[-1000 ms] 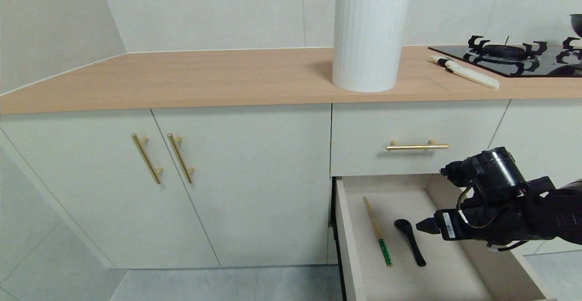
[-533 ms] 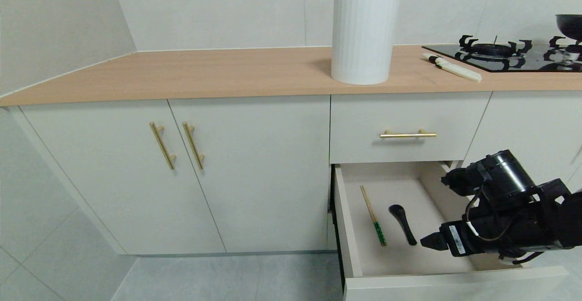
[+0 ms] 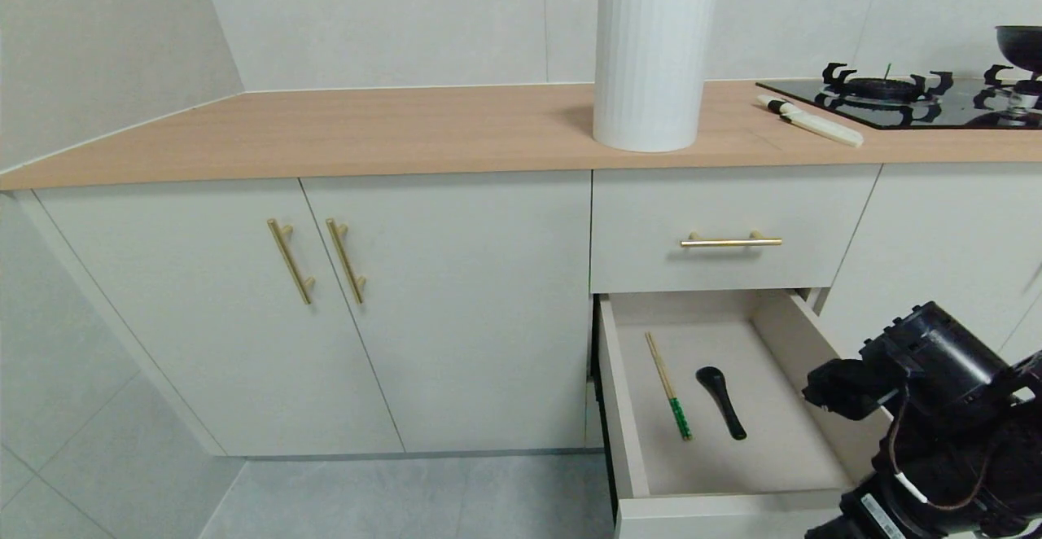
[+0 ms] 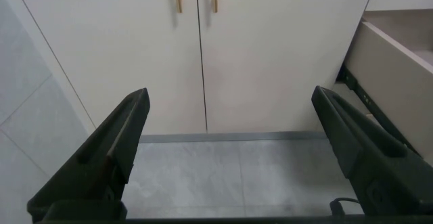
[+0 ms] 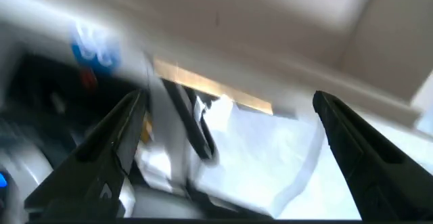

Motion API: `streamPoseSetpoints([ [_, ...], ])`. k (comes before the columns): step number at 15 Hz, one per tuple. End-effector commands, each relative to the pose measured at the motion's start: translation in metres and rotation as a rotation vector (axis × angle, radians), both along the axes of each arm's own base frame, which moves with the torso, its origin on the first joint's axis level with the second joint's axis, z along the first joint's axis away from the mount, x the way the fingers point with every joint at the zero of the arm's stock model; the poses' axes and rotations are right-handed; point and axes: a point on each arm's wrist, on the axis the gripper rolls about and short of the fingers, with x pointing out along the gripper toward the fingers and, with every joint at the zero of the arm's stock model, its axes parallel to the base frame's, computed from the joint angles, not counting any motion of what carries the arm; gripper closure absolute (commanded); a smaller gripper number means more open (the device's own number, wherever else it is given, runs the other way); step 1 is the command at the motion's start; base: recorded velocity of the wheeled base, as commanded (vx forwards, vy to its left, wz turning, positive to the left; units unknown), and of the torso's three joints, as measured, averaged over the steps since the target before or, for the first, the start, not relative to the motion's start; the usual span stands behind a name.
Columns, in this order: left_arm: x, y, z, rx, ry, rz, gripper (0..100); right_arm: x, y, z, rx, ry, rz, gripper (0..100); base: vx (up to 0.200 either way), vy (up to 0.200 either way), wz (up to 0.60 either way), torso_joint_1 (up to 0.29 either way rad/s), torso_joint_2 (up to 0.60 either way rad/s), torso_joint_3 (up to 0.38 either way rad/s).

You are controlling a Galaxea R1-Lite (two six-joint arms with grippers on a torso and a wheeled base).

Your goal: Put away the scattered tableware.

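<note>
1. The lower drawer [image 3: 620,409] stands pulled out, right under a closed one with a gold handle [image 3: 731,240].
2. On the drawer's floor lie a pair of chopsticks [image 3: 669,388] and a black spoon [image 3: 720,402]. They are side by side, near each other but not touching, with the chopsticks closer to the left wall (their green ends and the spoon's handle both point toward the drawer front).
3. Up on the wooden countertop [image 3: 366,128] a pale knife [image 3: 810,121] lies just beside the black hob [image 3: 895,103]. It is to the right of a tall white ribbed canister [image 3: 651,63].
4. The right arm [image 3: 936,409] sits low by the drawer's right front corner. The right gripper [image 5: 230,99] has its fingers spread wide with nothing between them. What lies beyond them is too blurred for me to make out.
5. The left gripper [image 4: 230,95] is spread just as wide and is empty too. It hangs low over the grey floor, facing the cupboard doors [image 4: 270,55], and the pulled-out drawer's side shows off to one edge.
</note>
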Motion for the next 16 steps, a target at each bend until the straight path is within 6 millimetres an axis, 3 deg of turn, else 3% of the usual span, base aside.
streamPoseSetpoints([
  [1, 0.000, 0.000, 0.000, 0.000, 0.000, 0.000, 0, -0.007, 0.001, 0.002, -0.012, 0.009, 0.038, 0, 0.000, 0.000, 0.00, 0.000, 0.00, 0.000],
  [5, 0.000, 0.000, 0.000, 0.000, 0.000, 0.000, 0, -0.021, 0.010, -0.015, -0.127, 0.172, 0.145, 0, 0.000, 0.000, 0.00, 0.000, 0.00, 0.000],
  [11, 0.000, 0.000, 0.000, 0.000, 0.000, 0.000, 0, -0.009, 0.022, -0.048, -0.231, 0.312, 0.164, 0, 0.000, 0.000, 0.00, 0.000, 0.00, 0.000],
  [16, 0.000, 0.000, 0.000, 0.000, 0.000, 0.000, 0, 0.005, 0.029, -0.060, -0.247, 0.286, 0.071, 0, 0.000, 0.000, 0.00, 0.000, 0.00, 0.000],
])
